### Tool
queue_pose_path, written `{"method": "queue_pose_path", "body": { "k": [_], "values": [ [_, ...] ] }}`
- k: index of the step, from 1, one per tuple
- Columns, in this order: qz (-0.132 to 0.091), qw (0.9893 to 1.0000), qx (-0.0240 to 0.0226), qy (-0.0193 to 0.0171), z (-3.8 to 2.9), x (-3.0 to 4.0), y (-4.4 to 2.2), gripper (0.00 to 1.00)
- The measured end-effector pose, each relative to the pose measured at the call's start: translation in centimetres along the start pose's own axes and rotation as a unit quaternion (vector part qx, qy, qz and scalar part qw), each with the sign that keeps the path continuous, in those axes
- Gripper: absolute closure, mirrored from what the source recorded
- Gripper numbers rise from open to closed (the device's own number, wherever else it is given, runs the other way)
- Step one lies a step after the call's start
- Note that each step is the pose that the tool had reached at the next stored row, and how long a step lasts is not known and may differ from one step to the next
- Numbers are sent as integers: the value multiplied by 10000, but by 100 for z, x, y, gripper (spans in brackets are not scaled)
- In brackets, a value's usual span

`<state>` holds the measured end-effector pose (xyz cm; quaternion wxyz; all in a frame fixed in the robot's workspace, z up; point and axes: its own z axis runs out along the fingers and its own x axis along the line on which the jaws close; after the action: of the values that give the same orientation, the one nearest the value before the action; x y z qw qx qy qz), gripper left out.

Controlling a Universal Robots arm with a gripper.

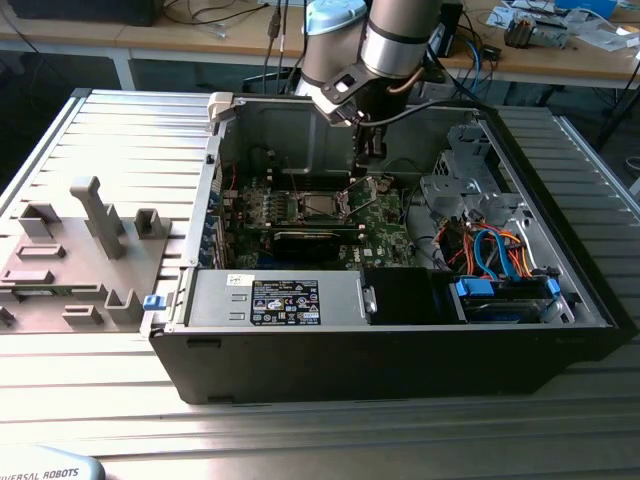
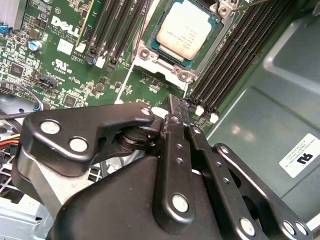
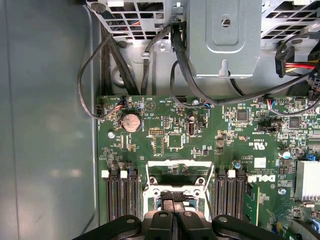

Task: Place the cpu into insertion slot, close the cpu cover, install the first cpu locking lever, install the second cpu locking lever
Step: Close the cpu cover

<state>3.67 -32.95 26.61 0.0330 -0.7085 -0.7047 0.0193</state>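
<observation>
Grey ribbed metal table (image 1: 100,130) carries a black computer case (image 1: 400,350), lying on its side with the side panel off. On the exterior view's left, a grey fixture plate (image 1: 70,260) with upright holders lies beside the case. A silver and black robot arm (image 1: 400,40) reaches down into the case from above. On the floor of the case is a green motherboard (image 3: 165,135) with black cables looping over one edge.

The black gripper (image 2: 176,102) hangs low over the board, just to one side of the insertion slot (image 2: 159,64). Its jaws are pressed together with nothing visible between them. Long black memory sockets (image 3: 122,200) flank the slot on both sides.

In the first wrist view, the cpu cover (image 3: 180,164), a silvery frame with a square opening, shows just beyond the fingertips; whether it lies flat or stands lifted I cannot tell. The cpu (image 2: 187,31) sits inside the slot, its pale metal top facing up and uncovered.
</observation>
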Motion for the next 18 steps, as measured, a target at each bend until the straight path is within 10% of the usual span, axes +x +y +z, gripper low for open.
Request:
{"method": "queue_pose_path", "body": {
  "k": [5, 18],
  "values": [
    [-3, 10000, 2, 50, 6, 1, 10, 89],
    [-122, 9999, 25, 46, 20, -1, 186, 89]
  ]
}}
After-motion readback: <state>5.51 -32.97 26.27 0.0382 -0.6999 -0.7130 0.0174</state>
